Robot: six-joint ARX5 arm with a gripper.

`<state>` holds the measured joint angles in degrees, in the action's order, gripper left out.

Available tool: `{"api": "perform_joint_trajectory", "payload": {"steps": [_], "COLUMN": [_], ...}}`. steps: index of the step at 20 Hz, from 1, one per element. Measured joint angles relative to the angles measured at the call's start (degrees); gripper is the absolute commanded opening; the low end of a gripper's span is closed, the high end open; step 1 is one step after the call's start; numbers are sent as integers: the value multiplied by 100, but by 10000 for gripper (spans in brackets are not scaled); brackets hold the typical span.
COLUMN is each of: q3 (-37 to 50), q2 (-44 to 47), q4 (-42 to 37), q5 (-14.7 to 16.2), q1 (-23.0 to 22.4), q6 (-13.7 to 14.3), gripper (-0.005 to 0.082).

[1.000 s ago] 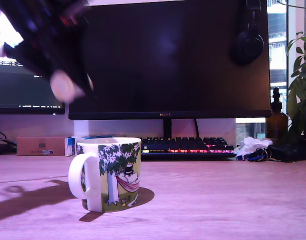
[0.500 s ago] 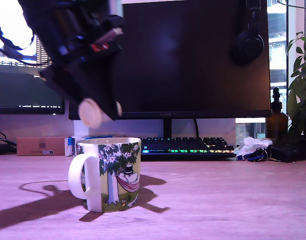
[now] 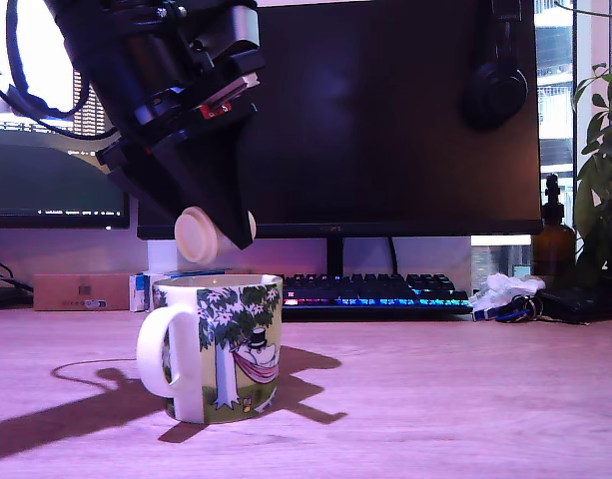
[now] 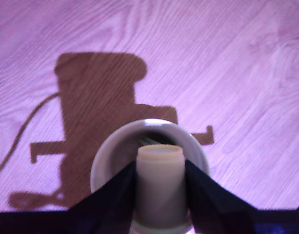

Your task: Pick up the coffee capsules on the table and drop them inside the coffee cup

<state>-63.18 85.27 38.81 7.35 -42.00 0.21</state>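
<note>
I see my black gripper (image 3: 218, 233) hanging just above the white ceramic mug printed with a green tree and a pink hammock (image 3: 221, 344), its fingers (image 4: 111, 195) clamped on either side of a small pale tapered coffee capsule (image 3: 198, 236). In the wrist view the capsule (image 4: 159, 187) sits directly over the mug's round opening (image 4: 106, 161), not yet inside. The mug stands on the wooden counter (image 3: 445, 399) toward the exterior view's left, handle pointing to that side, with nothing between it and the capsule.

Along the counter's far edge lie a backlit keyboard (image 3: 375, 292), a small cardboard box (image 3: 81, 291) and a crumpled white tissue (image 3: 500, 291). A large dark monitor (image 3: 385, 120) rises behind, headphones (image 3: 495, 85) hung on its corner. A brown bottle (image 3: 552, 239) and a leafy plant (image 3: 600, 170) stand at the exterior view's right.
</note>
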Motion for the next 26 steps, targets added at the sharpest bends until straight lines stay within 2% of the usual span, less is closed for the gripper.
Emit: {"api": "perform_joint_trajectory", "payload": {"steps": [7,8,9,10,11,12,16,19,22,23,24,25,26], "q3": [0,0,0,0,0,0,-2,-2,-2,-2,-2,-2,-2], "q2": [0,0,0,0,0,0,0,0,0,-7,-20,-79,-175], "q4": [-61,-59,-55,-48,-39,-15,291,295,278,260,249,258,262], "q5": [-42,-42,-42,-42,-42,-28,179,645,693,693,695,688,686], "q1": [4,4,4,4,4,4,7,7,11,15,22,33,57], "q6": [68,90,90,136,146,149,151,153,144,144,144,144,144], "gripper": [130,164,295,476,599,638,640,639,601,546,447,304,125]}}
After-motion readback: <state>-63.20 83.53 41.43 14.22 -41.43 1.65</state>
